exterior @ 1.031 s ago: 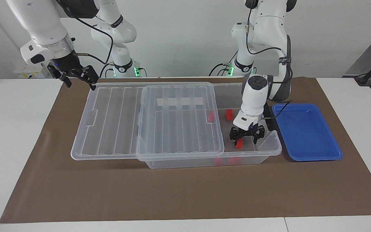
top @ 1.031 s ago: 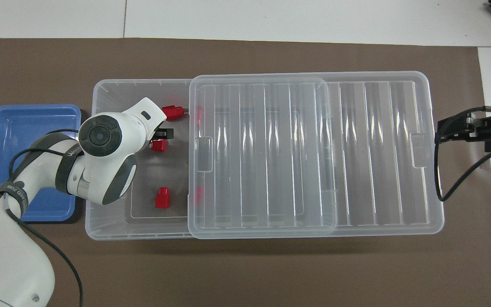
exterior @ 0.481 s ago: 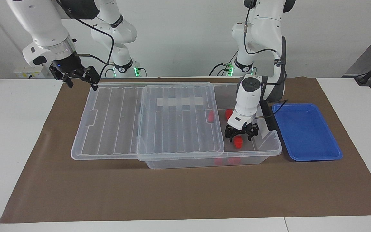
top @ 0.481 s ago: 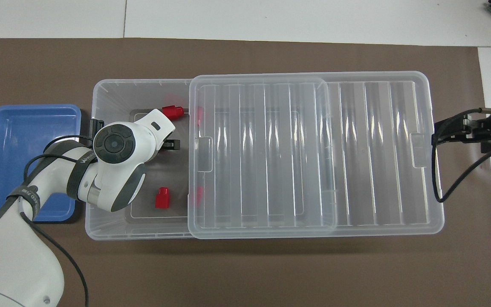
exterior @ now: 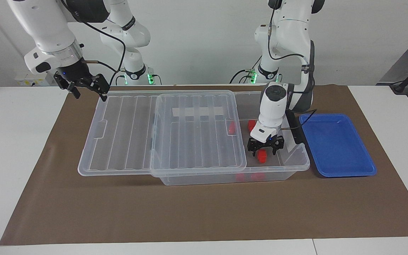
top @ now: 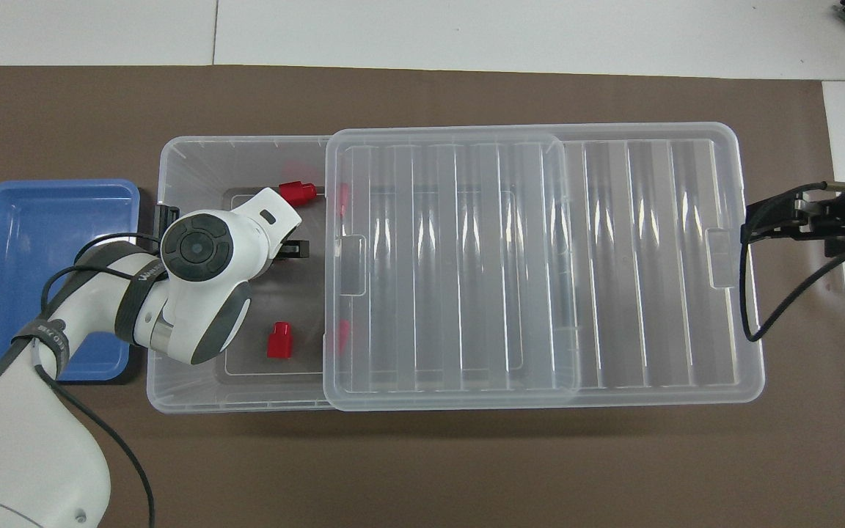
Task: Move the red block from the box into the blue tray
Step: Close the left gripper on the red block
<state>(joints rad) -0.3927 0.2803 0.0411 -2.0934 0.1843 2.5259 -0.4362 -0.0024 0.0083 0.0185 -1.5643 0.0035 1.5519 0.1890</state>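
Note:
The box (exterior: 298,165) is a clear bin with its ribbed lid (exterior: 126,134) slid toward the right arm's end, leaving the end by the blue tray (exterior: 338,148) uncovered. My left gripper (exterior: 264,153) is down inside that uncovered end, open, with its fingers either side of a red block (exterior: 261,157) on the bin floor. In the overhead view the left wrist (top: 195,249) hides this block. The blue tray (top: 34,227) lies beside the box at the left arm's end and holds nothing. My right gripper (exterior: 89,92) hangs open by the lid's outer end and waits.
Other red blocks lie in the box: one (top: 296,192) farther from the robots, one (top: 279,341) nearer, and others half under the lid's edge (top: 342,198). The lid overhangs the box toward the right arm's end. A brown mat (exterior: 204,212) covers the table.
The left gripper has slid a little toward the lid's edge and settled over the red block, which the overhead view no longer shows. The right gripper has barely shifted.

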